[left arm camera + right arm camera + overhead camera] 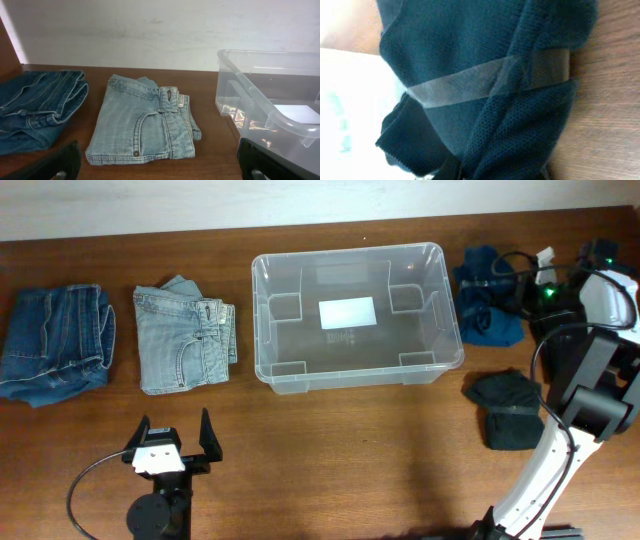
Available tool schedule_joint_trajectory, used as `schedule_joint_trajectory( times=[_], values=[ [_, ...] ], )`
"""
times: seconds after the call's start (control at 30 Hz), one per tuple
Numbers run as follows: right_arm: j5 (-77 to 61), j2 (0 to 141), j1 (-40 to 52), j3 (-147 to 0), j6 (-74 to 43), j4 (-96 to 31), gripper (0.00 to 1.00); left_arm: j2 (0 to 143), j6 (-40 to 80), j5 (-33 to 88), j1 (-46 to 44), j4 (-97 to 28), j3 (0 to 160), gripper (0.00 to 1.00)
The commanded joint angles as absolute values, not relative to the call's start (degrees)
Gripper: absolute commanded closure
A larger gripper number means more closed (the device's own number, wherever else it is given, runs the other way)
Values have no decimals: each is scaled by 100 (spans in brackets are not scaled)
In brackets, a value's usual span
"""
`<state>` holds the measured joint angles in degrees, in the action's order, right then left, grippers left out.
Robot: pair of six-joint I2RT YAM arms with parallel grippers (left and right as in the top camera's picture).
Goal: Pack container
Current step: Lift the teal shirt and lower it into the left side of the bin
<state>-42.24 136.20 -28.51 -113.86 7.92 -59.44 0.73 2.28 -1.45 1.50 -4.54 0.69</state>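
Empty, the container (262, 330) sits mid-tabletop near the far edge. First pick likely: right pincer (515, 280) at the blue knit (485, 315), far right corner, closed on it; left pincer (175, 425) spread wide, empty. Next: lift.

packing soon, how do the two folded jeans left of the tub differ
The dark jeans are indigo; the pale jeans are faded light blue. The dark jeans lie far left, the pale jeans nearer the container. The dark jeans look bunched, the pale jeans flatter with a pocket showing. Both are folded denim on the table.
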Motion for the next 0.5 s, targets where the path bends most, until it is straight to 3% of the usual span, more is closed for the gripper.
schedule_joint_trajectory(
  times=[0.0,0.23,0.47],
  values=[
    [-5476,13513,-3142,-12217,762,-6453,96,36,123,-104,183,-475,51,1],
    [-5725,13072,-3081,-13872,1068,-8230,96,36,123,-104,183,-475,51,1],
    [-4984,12075,-2023,-14794,797,-9209,96,36,123,-104,183,-475,51,1]
  ],
)
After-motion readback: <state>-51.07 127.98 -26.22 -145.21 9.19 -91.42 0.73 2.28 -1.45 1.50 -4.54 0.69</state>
